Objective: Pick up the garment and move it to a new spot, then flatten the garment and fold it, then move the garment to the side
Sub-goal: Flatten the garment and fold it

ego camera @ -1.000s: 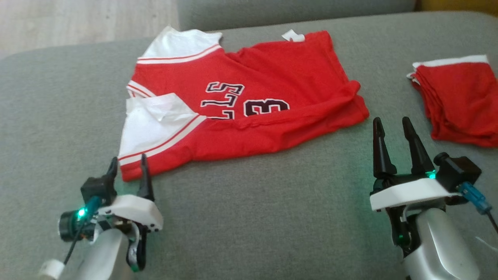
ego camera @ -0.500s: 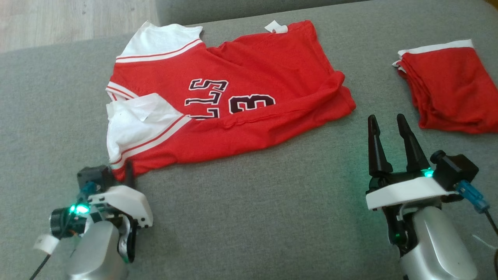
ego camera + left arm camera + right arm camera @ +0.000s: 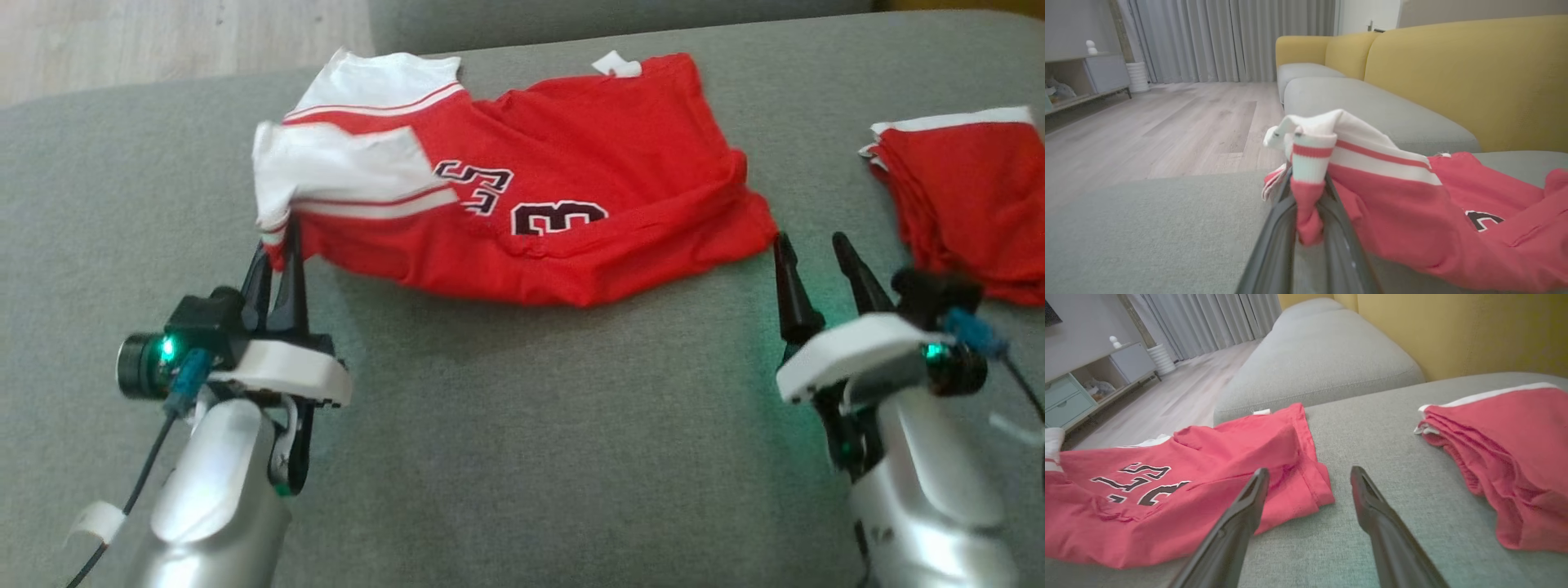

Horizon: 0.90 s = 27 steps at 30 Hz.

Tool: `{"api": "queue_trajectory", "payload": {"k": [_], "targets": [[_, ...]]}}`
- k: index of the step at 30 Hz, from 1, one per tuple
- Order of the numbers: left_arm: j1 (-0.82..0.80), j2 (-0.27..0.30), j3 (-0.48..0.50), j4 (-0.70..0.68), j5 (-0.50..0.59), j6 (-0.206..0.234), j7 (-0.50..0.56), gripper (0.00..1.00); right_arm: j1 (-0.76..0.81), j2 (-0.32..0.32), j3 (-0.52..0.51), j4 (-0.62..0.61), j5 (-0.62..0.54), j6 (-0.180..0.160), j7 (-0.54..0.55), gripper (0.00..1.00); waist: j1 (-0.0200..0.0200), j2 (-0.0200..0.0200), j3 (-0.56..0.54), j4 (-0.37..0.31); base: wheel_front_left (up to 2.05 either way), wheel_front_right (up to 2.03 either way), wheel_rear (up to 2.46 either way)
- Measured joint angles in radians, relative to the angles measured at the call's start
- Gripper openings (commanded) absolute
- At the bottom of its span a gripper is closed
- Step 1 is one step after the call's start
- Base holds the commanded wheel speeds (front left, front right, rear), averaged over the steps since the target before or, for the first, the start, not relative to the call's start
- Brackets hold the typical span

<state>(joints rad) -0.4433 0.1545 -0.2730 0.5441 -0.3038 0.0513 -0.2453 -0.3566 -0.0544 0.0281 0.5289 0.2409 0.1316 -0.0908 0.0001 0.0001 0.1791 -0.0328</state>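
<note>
At left, pinched tight in the left gripper (image 3: 280,241): the striped sleeve hem of the jersey (image 3: 571,188), raised off the sofa (image 3: 522,425), the rest lying spread across it. Lift slowly and straight up, minding that narrow pinch; take the far corner too before hauling. At right, spread wide and empty: the right gripper (image 3: 811,238), just beside the jersey's bottom corner, perhaps brushing it.

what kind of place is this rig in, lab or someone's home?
Most likely a home living room: a grey-seated sofa with a yellow backrest, floor-length curtains over a wood-look floor, and a low cabinet by the wall.
</note>
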Motion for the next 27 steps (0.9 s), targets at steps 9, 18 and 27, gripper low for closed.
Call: {"api": "queue_trajectory", "payload": {"k": [9,18,27], "targets": [[0.002,-0.004,-0.04,-0.069,0.026,-0.021,-0.004,0.0,-0.18,-0.001,-0.072,0.26,-0.086,0.0,0.132,1.0,0.0001,0.0,0.024,0.044,0.0,0.0,0.0],[0.002,-0.017,-0.071,-0.061,0.032,-0.034,-0.007,0.0,-0.329,-0.007,-0.127,0.478,-0.227,0.0,0.201,0.31,0.0,0.0,0.049,0.091,0.0,0.0,0.0],[0.035,-0.002,-0.067,0.024,0.031,-0.009,0.045,0.0,-0.326,-0.004,-0.159,0.532,-0.341,0.0,0.123,0.0,0.0,0.0,-0.001,0.077,0.0,0.0,0.0]]}}
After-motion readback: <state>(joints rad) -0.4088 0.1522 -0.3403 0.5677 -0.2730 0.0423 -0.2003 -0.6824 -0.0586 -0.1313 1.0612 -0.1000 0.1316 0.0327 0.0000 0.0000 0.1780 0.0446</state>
